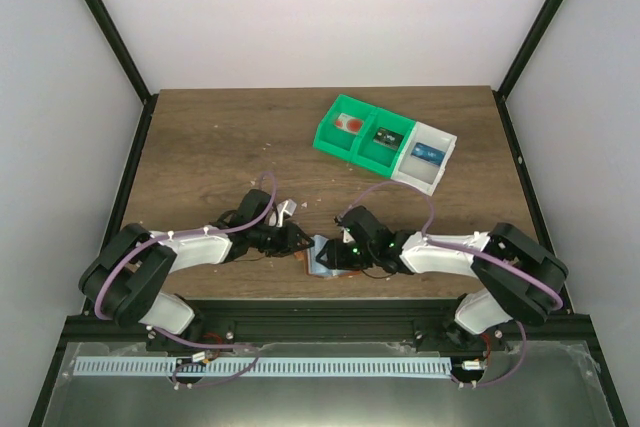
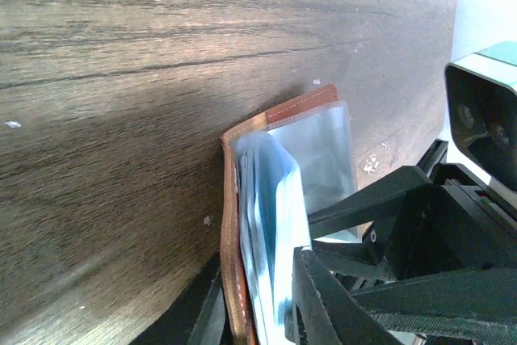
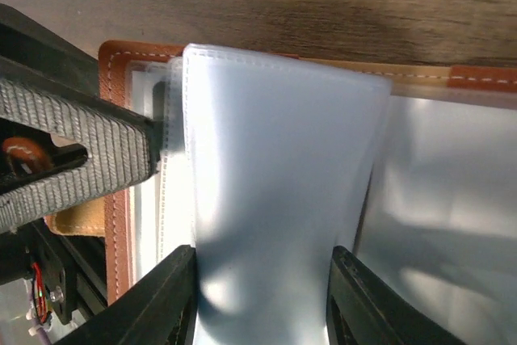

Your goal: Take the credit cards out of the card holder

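The reddish-brown card holder (image 1: 322, 257) lies open near the table's front edge, between my two grippers. In the left wrist view its brown cover (image 2: 233, 232) and pale blue sleeves (image 2: 279, 199) stand between my left fingers. My left gripper (image 2: 254, 313) is shut on that edge of the holder. In the right wrist view one clear sleeve (image 3: 275, 167) of the card holder (image 3: 115, 224) rises between the fingers of my right gripper (image 3: 262, 305), which is open, its jaws on either side of the sleeve. I cannot tell whether a card sits inside the sleeves.
A row of two green trays (image 1: 362, 130) and one white tray (image 1: 432, 159) stands at the back right, each with a card-like item inside. The left gripper's ribbed pad (image 3: 81, 159) shows in the right wrist view. Black frame posts line the table's sides.
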Controlling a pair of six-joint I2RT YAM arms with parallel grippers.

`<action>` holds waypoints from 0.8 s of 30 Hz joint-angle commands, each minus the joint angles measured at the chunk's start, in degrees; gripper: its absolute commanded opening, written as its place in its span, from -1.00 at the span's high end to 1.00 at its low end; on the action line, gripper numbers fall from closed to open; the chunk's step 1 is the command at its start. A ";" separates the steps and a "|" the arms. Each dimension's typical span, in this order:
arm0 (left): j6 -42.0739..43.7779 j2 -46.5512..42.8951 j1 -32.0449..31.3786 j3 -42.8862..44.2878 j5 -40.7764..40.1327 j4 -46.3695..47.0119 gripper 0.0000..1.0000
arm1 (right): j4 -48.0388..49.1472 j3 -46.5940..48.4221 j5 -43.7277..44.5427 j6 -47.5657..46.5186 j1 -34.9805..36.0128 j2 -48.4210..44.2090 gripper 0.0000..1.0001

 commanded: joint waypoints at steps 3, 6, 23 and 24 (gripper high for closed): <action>0.79 -0.86 -0.33 1.19 -0.13 -0.36 0.53 | -1.39 -1.43 2.97 0.82 0.21 -2.09 0.20; 0.78 -0.58 -0.34 1.38 -0.02 -0.32 0.66 | -1.54 -1.73 3.76 1.05 0.22 -2.87 0.26; 1.43 -0.47 -0.35 1.48 0.30 -1.07 1.00 | -7.71 -3.52 10.16 0.06 0.22 -7.84 0.60; 1.45 -0.44 -0.34 1.42 0.33 -1.06 1.00 | -8.23 -3.61 10.81 -0.02 0.22 -8.17 0.60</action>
